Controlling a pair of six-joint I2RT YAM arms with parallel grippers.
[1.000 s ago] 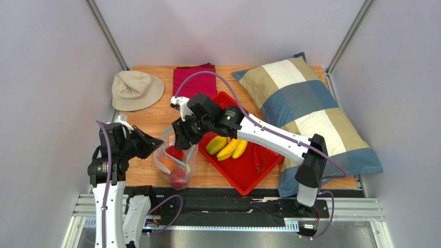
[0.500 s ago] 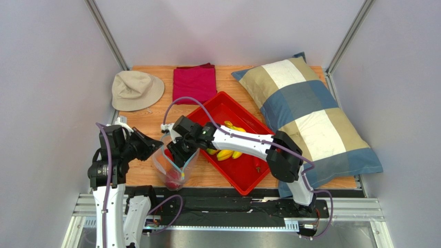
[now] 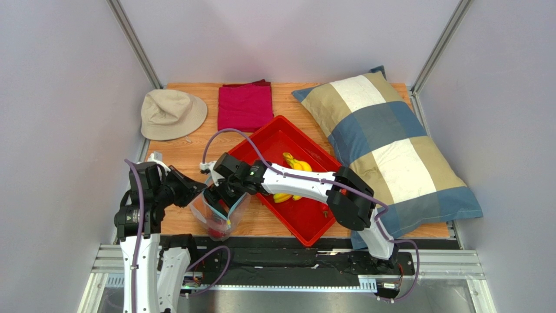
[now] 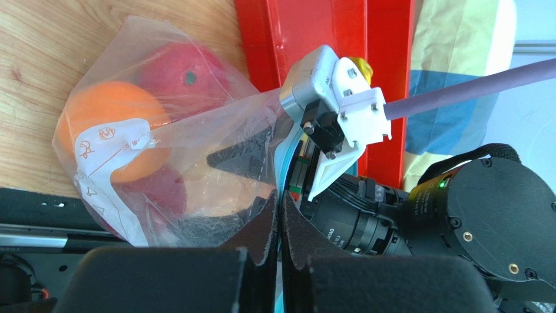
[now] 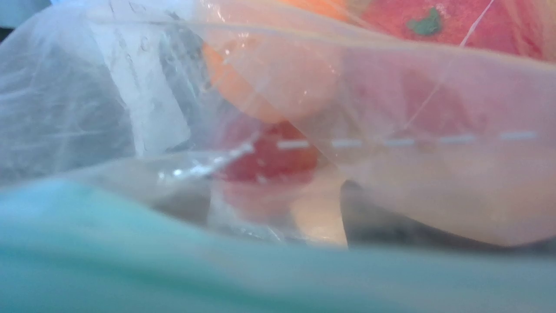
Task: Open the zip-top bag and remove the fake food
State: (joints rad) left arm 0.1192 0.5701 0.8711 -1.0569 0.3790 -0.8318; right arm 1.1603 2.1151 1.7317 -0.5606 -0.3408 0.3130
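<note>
**benchlurker:** What's lying around on the surface [image 3: 189,153], and is anything in the way?

**yam_watcher:** At the far side there's a beige hat [image 3: 173,114] and a folded magenta cloth [image 3: 245,107]. A big checked pillow [image 3: 391,143] runs down the right. A red tray [image 3: 271,138] sits in the middle with bananas [image 3: 292,160] and a chilli [image 3: 324,212] in it. The right arm lies low across the tray and covers a good part of what's in there.

**benchlurker:** And the zip-top bag?

**yam_watcher:** The zip-top bag [image 4: 163,156] is at the near left of the surface, just beside the tray. An orange [image 4: 104,111] and a red apple [image 4: 183,72] are inside it. There's another reddish lump lower down that I can't identify.

**benchlurker:** Grippers?

**yam_watcher:** The left gripper [image 4: 280,205] is clenched on the bag's rim, with the teal zip strip [image 4: 283,169] pinched between its fingers. The right gripper [image 3: 218,201] is poked into the bag's mouth. One dark finger shape shows through the plastic, and the gripper stands mostly open, but honestly I can't tell whether it touches any fruit.

**benchlurker:** Does its own camera help?

**yam_watcher:** Nope, it's mush. There's a blurred teal band along the bottom, foggy plastic, and orange and red blobs behind.
</note>
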